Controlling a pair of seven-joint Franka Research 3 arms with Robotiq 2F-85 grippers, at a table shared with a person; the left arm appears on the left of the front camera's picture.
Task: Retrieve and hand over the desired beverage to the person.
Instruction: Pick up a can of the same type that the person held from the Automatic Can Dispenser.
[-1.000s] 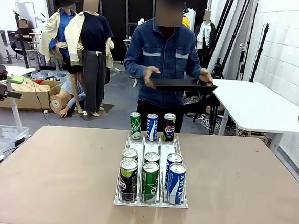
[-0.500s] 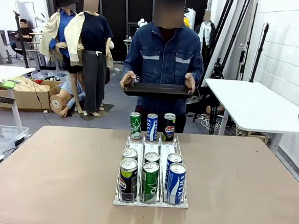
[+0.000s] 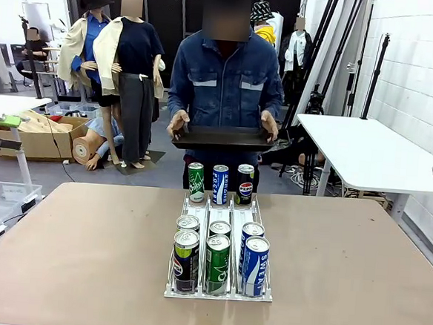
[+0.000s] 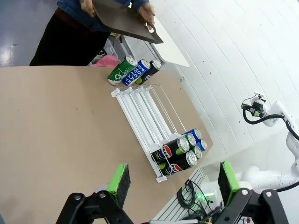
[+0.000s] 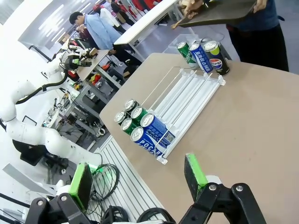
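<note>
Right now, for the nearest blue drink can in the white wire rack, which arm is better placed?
Likely right: the blue drink can stands in the white wire rack, right lane, on that arm's side; the right gripper is open.

The counter is showing a smooth, matt tan top. The rack on it is looking like white plastic with wire rails, its cans gleaming as printed metal. Beyond the rack, the person is wearing denim cloth, holding a matt dark tray.
</note>
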